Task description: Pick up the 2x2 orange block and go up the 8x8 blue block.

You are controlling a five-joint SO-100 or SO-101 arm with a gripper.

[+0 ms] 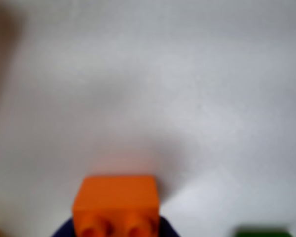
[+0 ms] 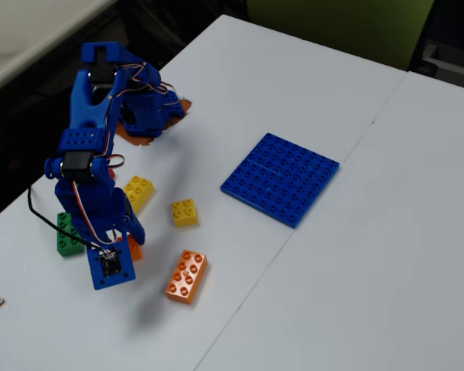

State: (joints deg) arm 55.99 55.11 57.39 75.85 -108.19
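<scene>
The scene is seen in the fixed view from high up and off to one side, looking down slantwise across the white table (image 2: 417, 255); the blue arm (image 2: 93, 178) stands at the left and the blue baseplate (image 2: 281, 178) lies farther right. The wrist view is taken from on the arm, very close and blurred, facing down at the tabletop. The small orange brick (image 1: 117, 202) at its lower edge is shared, glimpsed beside the arm (image 2: 134, 247) in the fixed view.
</scene>
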